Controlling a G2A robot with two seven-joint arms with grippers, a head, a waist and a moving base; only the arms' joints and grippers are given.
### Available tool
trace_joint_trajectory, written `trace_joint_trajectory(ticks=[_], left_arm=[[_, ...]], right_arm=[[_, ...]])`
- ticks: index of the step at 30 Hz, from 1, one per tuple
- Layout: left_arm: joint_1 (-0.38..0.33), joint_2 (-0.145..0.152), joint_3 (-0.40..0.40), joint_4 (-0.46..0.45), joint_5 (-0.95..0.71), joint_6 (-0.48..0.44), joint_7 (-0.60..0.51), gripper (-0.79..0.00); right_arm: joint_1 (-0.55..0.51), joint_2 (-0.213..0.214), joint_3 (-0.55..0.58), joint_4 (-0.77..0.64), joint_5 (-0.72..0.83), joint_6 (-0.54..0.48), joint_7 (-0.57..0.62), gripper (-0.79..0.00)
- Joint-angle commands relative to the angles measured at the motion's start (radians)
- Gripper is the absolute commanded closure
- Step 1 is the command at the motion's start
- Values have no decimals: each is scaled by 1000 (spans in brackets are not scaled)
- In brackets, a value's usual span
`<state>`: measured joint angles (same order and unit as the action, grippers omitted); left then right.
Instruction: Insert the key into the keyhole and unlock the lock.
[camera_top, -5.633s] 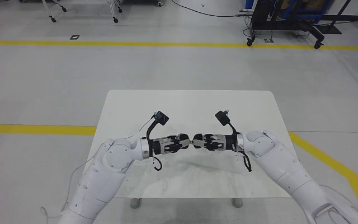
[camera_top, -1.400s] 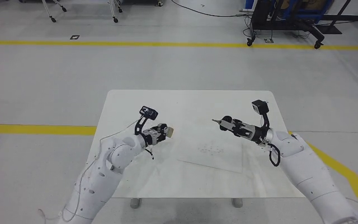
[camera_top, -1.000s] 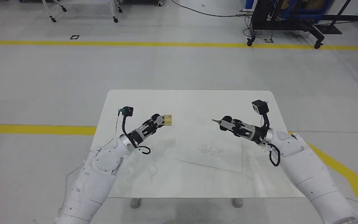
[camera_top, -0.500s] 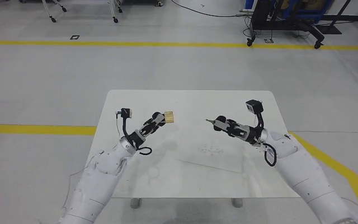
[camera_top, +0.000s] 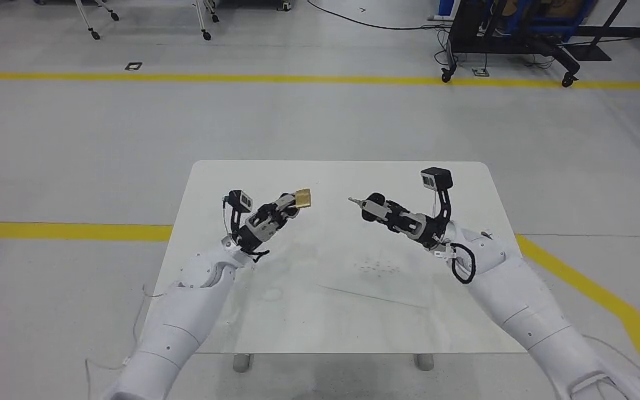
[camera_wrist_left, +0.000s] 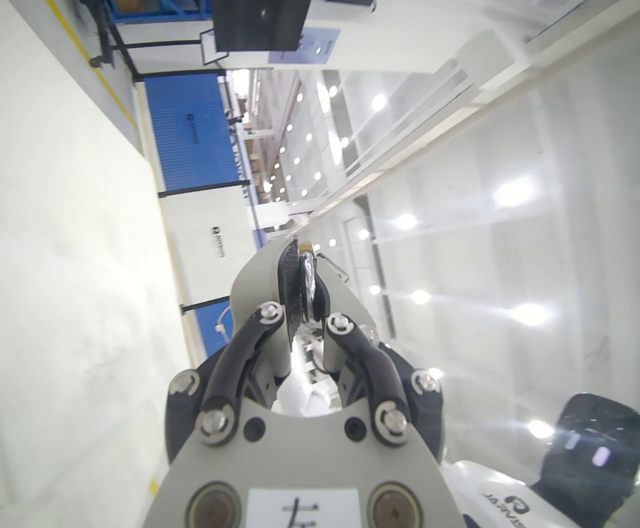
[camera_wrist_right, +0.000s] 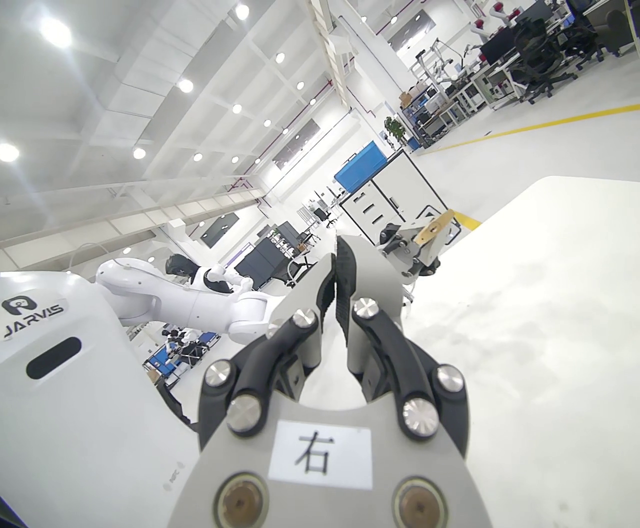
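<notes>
The left jaws are clamped on a brass padlock (camera_top: 303, 199), held up off the white desk (camera_top: 330, 320) at about 11 o'clock from the desk's middle in the top view. The left arm (camera_top: 205, 275) comes in from 7 o'clock and points toward 2 o'clock, and the padlock's body sticks out beyond the fingertips. In the left wrist view the steel shackle (camera_wrist_left: 306, 282) is pinched between the two ribbed pads (camera_wrist_left: 289, 285), which hide most of the brass body

The right jaws are pressed together on a small silvery key (camera_top: 353, 201); its thin blade shows past the fingertips in the top view. The key sits at about 12 o'clock from the desk's middle, with its tip pointing toward 10 o'clock. The right arm (camera_top: 480, 265) comes in from 4 o'clock. The key is at 3 o'clock of the padlock, near it but apart, with bare desk showing between them. In the right wrist view the key cannot be made out between the closed pads, and the padlock (camera_wrist_right: 436, 226) shows farther off, tilted, above the desk's edge
</notes>
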<state>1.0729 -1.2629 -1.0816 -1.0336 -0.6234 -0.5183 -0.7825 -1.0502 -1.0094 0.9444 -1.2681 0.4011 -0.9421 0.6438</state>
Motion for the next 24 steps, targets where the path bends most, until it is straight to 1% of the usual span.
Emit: trace_joint_trajectory(ticks=[1, 5, 7, 9, 13, 17, 21, 24], left_arm=[[1, 0, 0, -1, -31, -1, 0, 0], [1, 0, 0, -1, -31, -1, 0, 0], [7, -1, 2, -8, -7, 11, 29, 0], [14, -9, 10, -17, -66, 34, 38, 0], [-8, -27, 36, 31, -132, 44, 15, 0], [-35, -43, 50, 82, -179, 44, -11, 0], [-51, -50, 40, 116, -212, 24, -22, 0], [-49, -56, 26, 127, -281, 42, -44, 0]], right_arm=[[0, 0, 0, 0, 0, 0, 0, 0], [0, 0, 0, 0, 0, 0, 0, 0], [-2, 0, -1, -8, -8, 11, -2, 0], [-3, -5, -6, -47, -28, 38, -16, 0], [21, -21, -39, -93, -64, 99, -25, 0], [58, -43, -81, -99, -90, 154, -38, 0], [88, -63, -111, -87, -102, 181, -43, 0], [101, -74, -129, -83, -110, 191, -39, 0]])
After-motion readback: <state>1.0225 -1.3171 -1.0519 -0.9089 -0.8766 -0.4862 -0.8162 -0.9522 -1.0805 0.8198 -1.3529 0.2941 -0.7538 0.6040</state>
